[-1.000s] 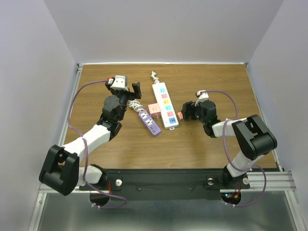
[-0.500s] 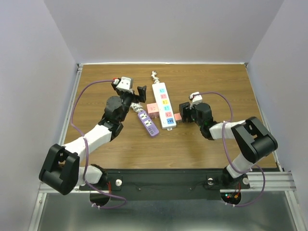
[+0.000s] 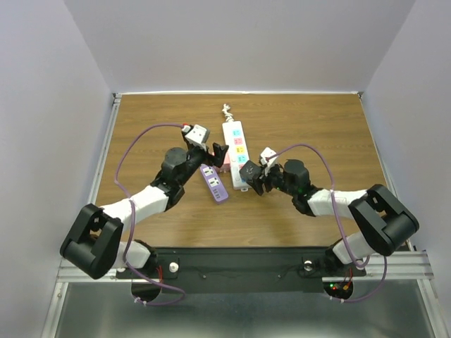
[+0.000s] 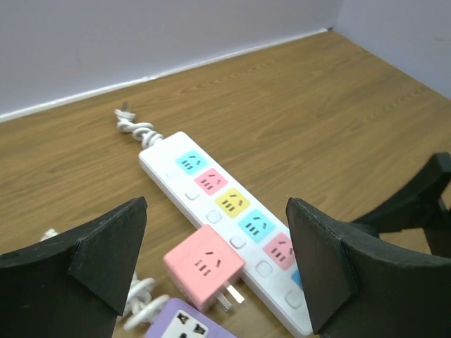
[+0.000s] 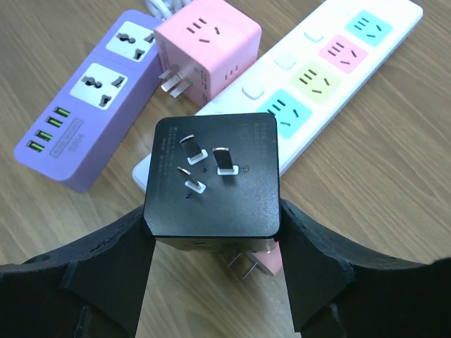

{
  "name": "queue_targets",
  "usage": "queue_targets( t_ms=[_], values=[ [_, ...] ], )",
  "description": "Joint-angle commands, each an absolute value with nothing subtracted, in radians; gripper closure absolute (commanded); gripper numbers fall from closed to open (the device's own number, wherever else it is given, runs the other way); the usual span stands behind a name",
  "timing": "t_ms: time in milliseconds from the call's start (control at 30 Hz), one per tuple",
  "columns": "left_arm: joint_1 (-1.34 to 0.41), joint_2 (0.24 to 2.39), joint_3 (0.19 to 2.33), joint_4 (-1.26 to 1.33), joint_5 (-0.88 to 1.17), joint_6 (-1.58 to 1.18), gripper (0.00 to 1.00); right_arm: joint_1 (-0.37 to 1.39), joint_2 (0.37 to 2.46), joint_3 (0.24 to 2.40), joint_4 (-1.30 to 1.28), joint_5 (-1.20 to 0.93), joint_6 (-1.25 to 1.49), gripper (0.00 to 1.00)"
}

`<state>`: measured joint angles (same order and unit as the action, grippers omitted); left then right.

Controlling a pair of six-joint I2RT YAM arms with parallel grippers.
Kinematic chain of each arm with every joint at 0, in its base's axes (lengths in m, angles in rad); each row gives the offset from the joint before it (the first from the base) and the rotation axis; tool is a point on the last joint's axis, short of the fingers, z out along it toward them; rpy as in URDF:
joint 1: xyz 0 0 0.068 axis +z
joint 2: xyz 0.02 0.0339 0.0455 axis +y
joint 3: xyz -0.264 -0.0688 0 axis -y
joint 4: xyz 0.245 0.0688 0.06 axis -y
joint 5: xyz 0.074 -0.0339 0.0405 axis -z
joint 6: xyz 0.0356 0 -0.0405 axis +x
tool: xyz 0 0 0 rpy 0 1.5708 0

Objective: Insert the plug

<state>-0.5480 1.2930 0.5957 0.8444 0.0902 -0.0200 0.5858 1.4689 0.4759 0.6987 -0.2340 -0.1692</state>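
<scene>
My right gripper point(image 5: 211, 215) is shut on a black cube plug point(image 5: 211, 176), its three prongs facing the camera, held above the near end of the white power strip point(image 5: 331, 67). In the top view the right gripper point(image 3: 251, 176) sits at that strip's point(image 3: 233, 136) near end. My left gripper point(image 4: 216, 204) is open and empty, above a pink cube adapter point(image 4: 204, 263) that lies against the white strip point(image 4: 211, 190). The pink cube point(image 5: 208, 39) has its prongs out to the side. My left gripper point(image 3: 217, 153) is just left of the strip.
A purple power strip point(image 3: 215, 184) with a coiled white cord lies left of the white one; it also shows in the right wrist view point(image 5: 84, 98). A second small pink plug point(image 5: 261, 262) lies under the black plug. The table's raised edges and grey walls surround the wood surface.
Both grippers have moved toward the middle. My right gripper carried the black plug left to the white strip's near end. My left gripper moved right, over the pink cube.
</scene>
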Motion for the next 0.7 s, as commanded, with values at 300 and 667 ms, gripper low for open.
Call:
queue_targets(
  t_ms=[300, 667],
  values=[
    [-0.707, 1.370, 0.543, 0.988, -0.040, -0.080, 0.17, 0.584, 1.568, 0.580, 0.802, -0.241, -0.106, 0.69],
    [-0.753, 1.554, 0.664, 0.988, -0.075, -0.078, 0.17, 0.584, 1.588, 0.583, 0.821, -0.255, -0.103, 0.68]
  ],
)
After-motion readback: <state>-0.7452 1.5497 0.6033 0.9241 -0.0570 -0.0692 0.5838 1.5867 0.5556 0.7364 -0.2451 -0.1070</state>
